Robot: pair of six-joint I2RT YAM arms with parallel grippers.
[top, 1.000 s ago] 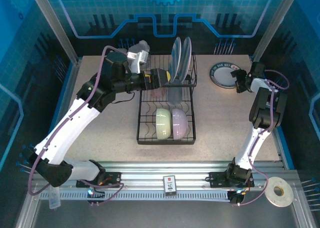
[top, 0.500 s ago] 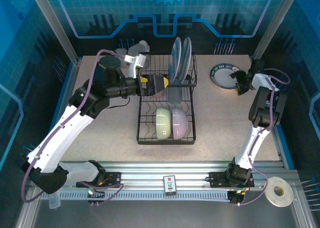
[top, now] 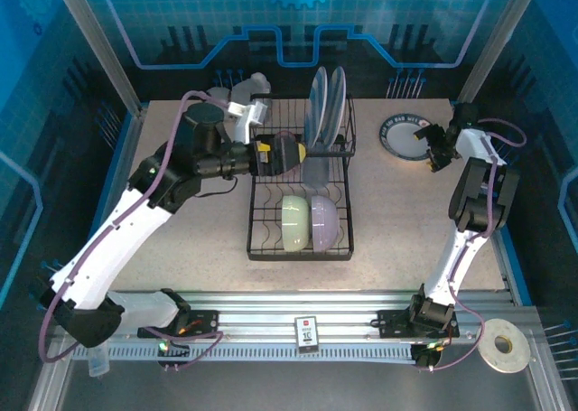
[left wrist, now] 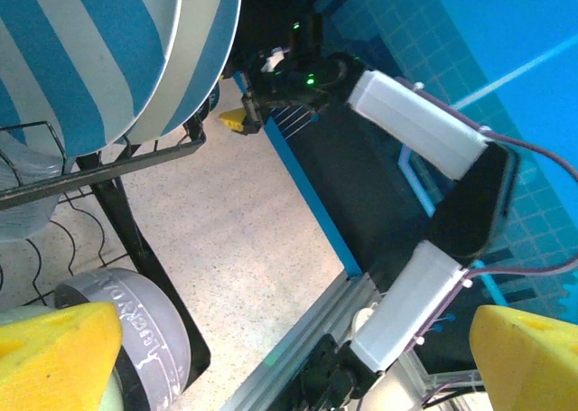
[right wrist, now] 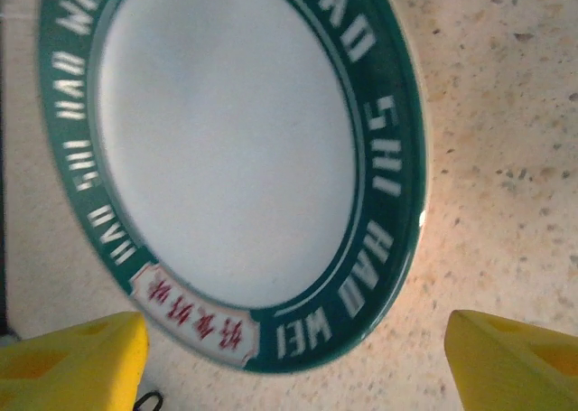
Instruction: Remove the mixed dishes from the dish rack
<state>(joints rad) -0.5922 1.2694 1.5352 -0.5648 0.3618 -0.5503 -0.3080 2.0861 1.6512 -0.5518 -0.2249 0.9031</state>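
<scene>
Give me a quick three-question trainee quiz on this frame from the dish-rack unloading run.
1. True or false: the green-rimmed plate lies flat on the table, outside the dish rack.
2. How many bowls sit in the rack's lower tier? A) one B) two C) three
3. Fill in: the right gripper by that plate is ____.
Key: 1 true; 2 B, the pale green bowl and the lavender bowl; 3 open.

Can't read the blurry red characters (right wrist: pixel 191 308) on the green-rimmed plate (right wrist: pixel 226 149), which is cropped up top. Only seeing part of the striped plates (left wrist: pixel 99 59), chopped by the frame edge.
</scene>
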